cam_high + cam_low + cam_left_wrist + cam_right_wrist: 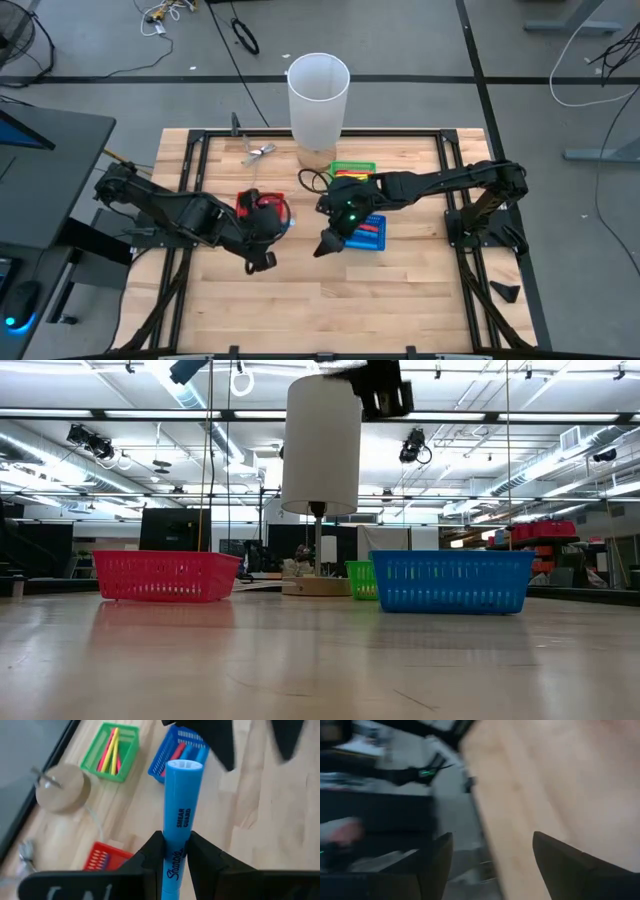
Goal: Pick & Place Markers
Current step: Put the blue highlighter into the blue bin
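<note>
A light blue marker [180,815] stands upright between the fingers of my left gripper [176,851], which is shut on its lower half. In the high view the left gripper [262,260] hovers over the table just in front of the red basket [266,208]. My right gripper [328,244] hangs open over the near left corner of the blue basket [372,232], its fingers [439,862] spread wide with nothing between them. The blue basket [181,751] holds red and blue markers. Yellow and pink markers [112,751] lie in the green basket [131,751], and several more in the red basket [101,858].
A tall white cylinder [318,95] on a round wooden base stands at the back middle of the table, behind the green basket [353,170]. Black frame rails [196,160] run along the table's sides and back. Bare wood [330,310] lies in front of both grippers.
</note>
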You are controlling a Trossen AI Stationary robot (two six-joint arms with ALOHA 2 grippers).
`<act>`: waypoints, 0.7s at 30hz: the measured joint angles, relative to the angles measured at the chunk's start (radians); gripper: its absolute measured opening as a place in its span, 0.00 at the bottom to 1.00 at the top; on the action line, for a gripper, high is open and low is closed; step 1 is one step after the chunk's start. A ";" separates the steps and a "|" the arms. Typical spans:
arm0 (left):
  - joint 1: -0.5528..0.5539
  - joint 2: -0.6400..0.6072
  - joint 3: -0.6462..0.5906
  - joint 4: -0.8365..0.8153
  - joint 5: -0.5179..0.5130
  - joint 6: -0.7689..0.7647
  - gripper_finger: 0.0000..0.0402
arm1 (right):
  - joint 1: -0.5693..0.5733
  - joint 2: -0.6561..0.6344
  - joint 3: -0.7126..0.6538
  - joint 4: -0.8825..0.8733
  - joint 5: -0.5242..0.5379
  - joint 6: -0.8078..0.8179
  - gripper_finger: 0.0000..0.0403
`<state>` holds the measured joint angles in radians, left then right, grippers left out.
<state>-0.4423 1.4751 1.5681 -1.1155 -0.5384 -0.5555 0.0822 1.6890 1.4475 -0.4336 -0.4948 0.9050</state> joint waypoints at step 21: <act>-0.029 0.003 0.000 -0.006 -0.133 0.621 0.17 | -0.011 0.000 0.000 0.288 -0.235 0.562 0.68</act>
<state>-0.4714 1.4784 1.5681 -1.1217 -0.6710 0.0653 0.0714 1.6890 1.4475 -0.1453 -0.7296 1.4666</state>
